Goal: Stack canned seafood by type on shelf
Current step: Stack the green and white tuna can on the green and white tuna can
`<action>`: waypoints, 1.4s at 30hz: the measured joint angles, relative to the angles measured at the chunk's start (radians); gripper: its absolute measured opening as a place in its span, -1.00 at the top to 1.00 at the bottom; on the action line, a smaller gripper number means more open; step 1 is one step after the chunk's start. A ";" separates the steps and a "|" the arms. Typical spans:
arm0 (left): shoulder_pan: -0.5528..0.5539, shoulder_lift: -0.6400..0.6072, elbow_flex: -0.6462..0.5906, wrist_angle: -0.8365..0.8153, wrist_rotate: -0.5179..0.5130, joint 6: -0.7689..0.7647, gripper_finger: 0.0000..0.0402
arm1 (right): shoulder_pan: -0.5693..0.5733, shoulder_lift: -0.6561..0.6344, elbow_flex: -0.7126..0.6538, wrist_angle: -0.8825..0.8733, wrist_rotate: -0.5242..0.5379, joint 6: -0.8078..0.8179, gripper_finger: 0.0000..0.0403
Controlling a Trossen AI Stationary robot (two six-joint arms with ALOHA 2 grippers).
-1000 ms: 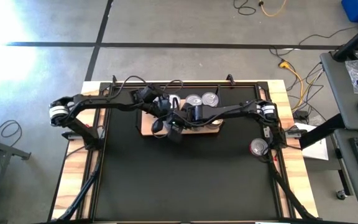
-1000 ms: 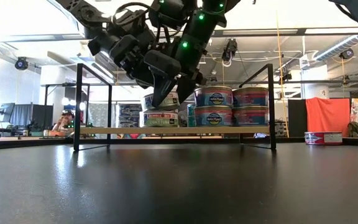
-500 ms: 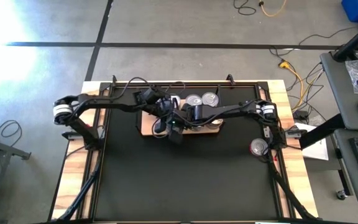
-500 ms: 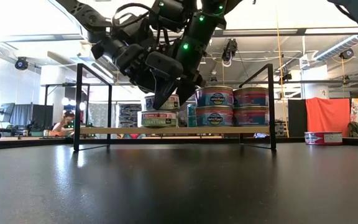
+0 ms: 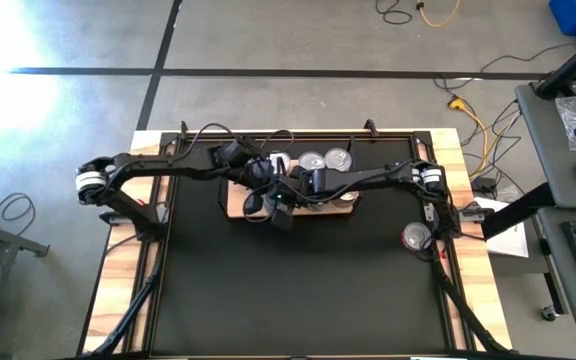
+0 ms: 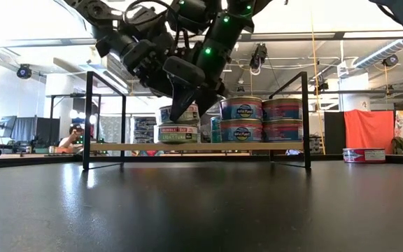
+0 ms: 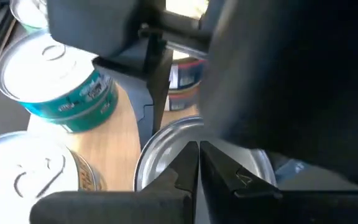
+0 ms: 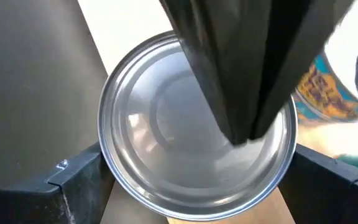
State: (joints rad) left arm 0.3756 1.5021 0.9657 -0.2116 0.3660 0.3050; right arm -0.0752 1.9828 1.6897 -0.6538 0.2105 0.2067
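**Both hands over the left tin stack on the shelf**

The left hand [image 5: 255, 172] reaches in from the left side of the desk [image 5: 298, 290] and sits above the left end of the shelf [image 5: 236, 208]. Its fingers [image 7: 185, 171] are pressed together with nothing between them, their tips just above the silver lid of a tin [image 7: 166, 149]. Its wrist view also shows a teal-sided tin [image 7: 58, 84] standing on the wood close by.

On the shelf, in the low view, the leftmost stack [image 6: 178, 126] is two tins high, the lower one [image 6: 178, 133] labelled as light tuna. Beside it to the right stand two more stacks of two: blue-labelled tins [image 6: 241, 120], then reddish-sided ones [image 6: 282, 120]. The wooden board [image 6: 194, 146] rests in a thin black frame [image 6: 87, 119].

The right hand [image 5: 273, 207] comes in from the right and hovers over that same left stack, next to the left hand. Its fingers [image 8: 73, 180] are spread wide, one on each side of a silver-topped tin [image 8: 160, 130]; whether they touch its sides I cannot tell. The left hand's closed fingers hang across the middle of this view, over the lid.

Farther right, a single reddish tin [image 5: 415, 237] sits at the right edge of the desk, well apart from the shelf. The low view shows it too, low beside the frame's right post [image 6: 364, 155].
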 joint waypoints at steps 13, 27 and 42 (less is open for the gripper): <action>-0.008 0.009 -0.046 0.008 0.014 -0.009 1.00 | 0.001 0.000 -0.016 0.038 -0.001 -0.023 -0.84; 0.001 0.012 -0.050 -0.019 -0.063 0.054 1.00 | 0.001 0.000 -0.026 0.049 -0.007 0.036 -0.84; 0.002 0.018 -0.109 0.008 -0.095 0.105 1.00 | 0.000 0.000 -0.026 0.050 -0.018 0.047 -0.84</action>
State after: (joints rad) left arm 0.3779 1.5196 0.8566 -0.2039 0.2705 0.4104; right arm -0.0756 1.9831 1.6634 -0.6042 0.1920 0.2535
